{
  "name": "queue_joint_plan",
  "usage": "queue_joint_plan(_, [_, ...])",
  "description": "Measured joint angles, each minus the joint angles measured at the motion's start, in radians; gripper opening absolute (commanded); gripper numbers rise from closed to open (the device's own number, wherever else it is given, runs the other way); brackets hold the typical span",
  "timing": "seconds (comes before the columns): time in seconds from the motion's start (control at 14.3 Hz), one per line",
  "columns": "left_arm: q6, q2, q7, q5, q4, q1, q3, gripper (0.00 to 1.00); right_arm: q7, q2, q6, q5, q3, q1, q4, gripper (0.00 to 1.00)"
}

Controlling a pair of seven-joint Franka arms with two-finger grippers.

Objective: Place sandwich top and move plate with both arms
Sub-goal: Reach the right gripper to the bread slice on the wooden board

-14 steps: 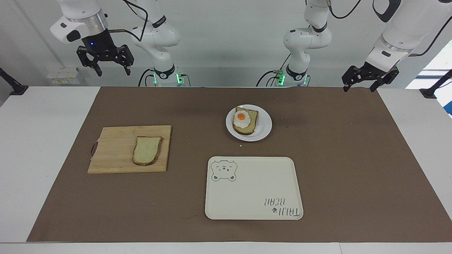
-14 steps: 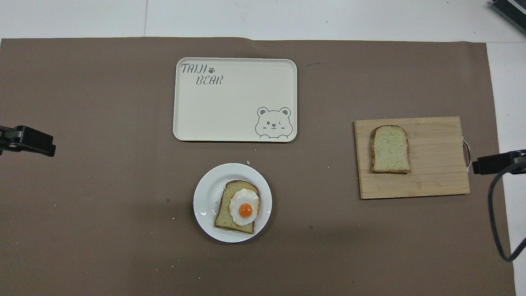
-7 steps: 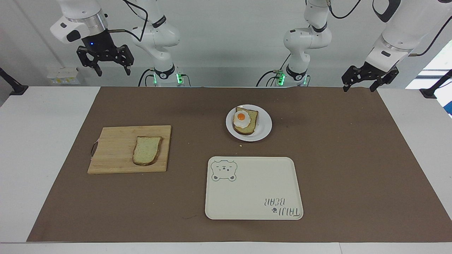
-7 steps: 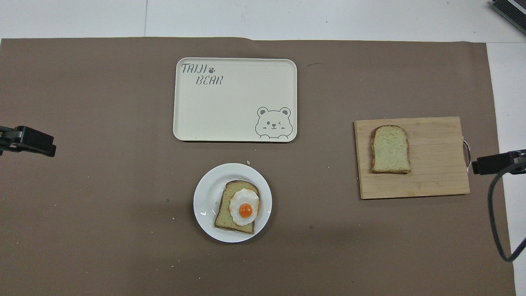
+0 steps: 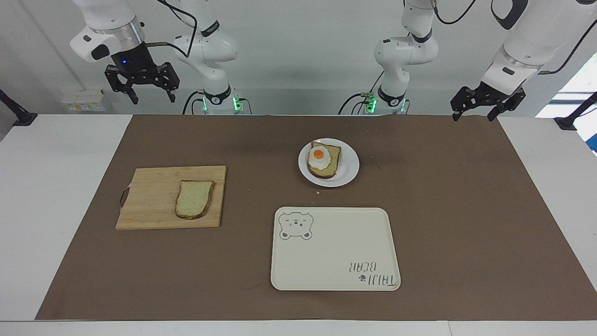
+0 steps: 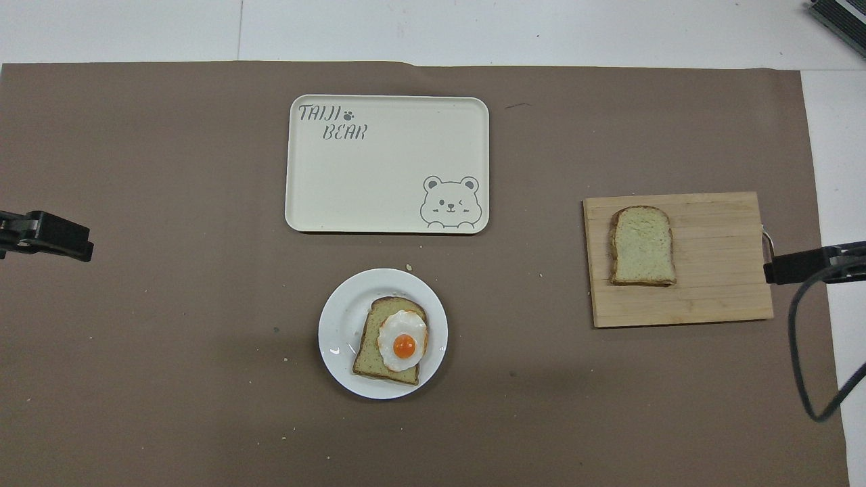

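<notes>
**At opposite ends of the bench, both arms are hanging high with nothing in hand**

On the wooden cutting board (image 5: 170, 197), toward the right arm's end of the bench, the sandwich top (image 5: 194, 199) is lying flat and untouched. The plate (image 5: 349, 173) is sitting near the middle, nearer to the robots than the cream bear tray (image 5: 335, 248), and it is carrying the egg slice (image 5: 323, 160).

The right end effector (image 5: 142, 85) is hanging high in the air by the handle end of the cutting board, its fingers spread and empty. The left end effector (image 5: 486, 103) is waiting over the side of the brown mat (image 5: 466, 210) at the left arm's end, fingers also spread and empty.

Judging from this, no step is done yet, and picking up the bread is likely coming first. The slice is thin and lying flat, so fingers closing too high are likely to slip off, and closing too hard could crush or tear it. Dropped off-centre, it may be sliding off the rounded egg. In the two-arm move, uneven lifting could tip the plate and shed the stack.
</notes>
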Motion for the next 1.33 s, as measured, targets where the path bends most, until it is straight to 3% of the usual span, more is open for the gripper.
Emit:
queue_joint_plan(0.63, [0.004,-0.001,0.000,-0.005,-0.002,0.000,-0.003,1.00,0.000,0.023,0.255,0.053,0.003,0.028,-0.219,1.00])
queue_joint_plan(1.33, [0.047,-0.009,-0.001,-0.051,-0.016,0.000,-0.002,1.00,-0.002,0.192,0.543,0.062,-0.002,0.020,-0.322,1.00])
